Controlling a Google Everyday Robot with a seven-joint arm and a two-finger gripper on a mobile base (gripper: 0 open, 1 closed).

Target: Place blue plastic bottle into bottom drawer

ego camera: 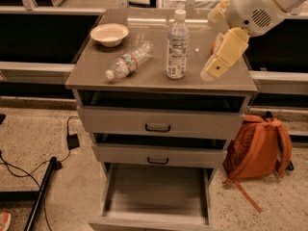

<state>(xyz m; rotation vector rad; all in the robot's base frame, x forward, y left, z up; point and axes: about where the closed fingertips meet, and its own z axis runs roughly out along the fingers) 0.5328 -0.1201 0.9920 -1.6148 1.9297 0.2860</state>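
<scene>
Nearest, the bottom drawer [154, 191] stands pulled out, its grey interior ready to receive. On the worktop [144, 79] above, the blue plastic bottle [177, 44] stands upright near the front edge, with a slimmer bottle [129, 60] lying on its side to its left. The end effector [222, 56] hangs just right of the upright bottle, not touching it; its fingers are apart. The approach should probably come in level at mid-label, without nudging the bottle toward the fallen one.

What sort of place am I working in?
Probably an office or lab workspace: a grey drawer cabinet, an orange backpack on speckled flooring, and a cabled power brick. The gripper hangs over the cabinet top's right side, beside the blue plastic bottle.
</scene>
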